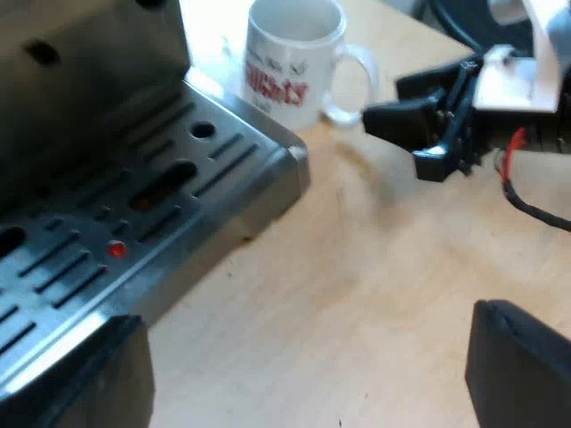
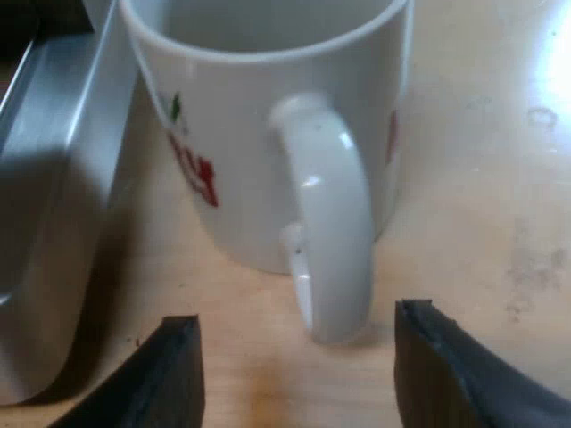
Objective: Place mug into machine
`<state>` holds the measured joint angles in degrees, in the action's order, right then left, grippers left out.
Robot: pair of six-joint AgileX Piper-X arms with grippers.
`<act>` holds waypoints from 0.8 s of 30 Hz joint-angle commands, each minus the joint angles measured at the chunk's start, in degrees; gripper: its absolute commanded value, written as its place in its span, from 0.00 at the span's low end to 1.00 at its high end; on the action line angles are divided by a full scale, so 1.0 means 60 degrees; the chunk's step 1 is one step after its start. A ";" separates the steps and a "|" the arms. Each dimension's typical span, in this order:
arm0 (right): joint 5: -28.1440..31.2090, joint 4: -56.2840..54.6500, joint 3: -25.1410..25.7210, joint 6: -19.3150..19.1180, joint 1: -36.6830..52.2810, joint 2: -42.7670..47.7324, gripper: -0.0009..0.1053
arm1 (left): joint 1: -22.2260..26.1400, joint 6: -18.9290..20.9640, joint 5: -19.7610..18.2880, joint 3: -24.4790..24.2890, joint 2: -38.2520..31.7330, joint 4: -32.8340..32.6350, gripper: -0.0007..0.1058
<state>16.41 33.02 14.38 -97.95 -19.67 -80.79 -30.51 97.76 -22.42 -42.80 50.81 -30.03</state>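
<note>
Risk noted: the right pincer, fingers spread wide, lines up on the handle alone. A grip there could let the mug swing and strike the machine's drip tray close beside it. The mug stands upright on the bench, its handle at the gap between the fingers, not gripped. Left pincer wide, empty.

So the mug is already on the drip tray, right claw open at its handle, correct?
No: the mug stands on the table beside the tray, not on it, as the right wrist view shows. The right claw is open at its handle.
</note>
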 commanded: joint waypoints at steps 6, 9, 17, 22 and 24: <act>0.0017 0.1078 0.0052 -0.0383 0.0022 -0.0472 0.48 | -0.0654 -0.0482 -0.0164 -0.0062 0.0328 0.0153 0.69; 0.0017 0.1328 0.0059 -0.0433 0.0022 -0.0666 0.48 | -0.1032 -0.0485 -0.0164 -0.0062 0.0328 0.0299 0.69; -0.0095 0.1391 0.0239 -0.0274 0.0484 -0.0685 0.48 | -0.1441 -0.0282 -0.0146 -0.0062 0.0328 0.0635 0.69; -0.1045 0.1391 0.0427 -0.0616 0.1062 -0.0685 0.48 | -0.1441 -0.0255 -0.0146 -0.0062 0.0328 0.0772 0.69; -0.1071 0.1329 0.0518 -0.0809 0.1114 -0.0685 0.48 | -0.1441 -0.0255 -0.0146 -0.0062 0.0328 0.0798 0.69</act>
<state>11.18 40.54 16.81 -101.61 -13.22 -85.09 -38.87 95.78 -23.02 -42.80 52.84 -26.37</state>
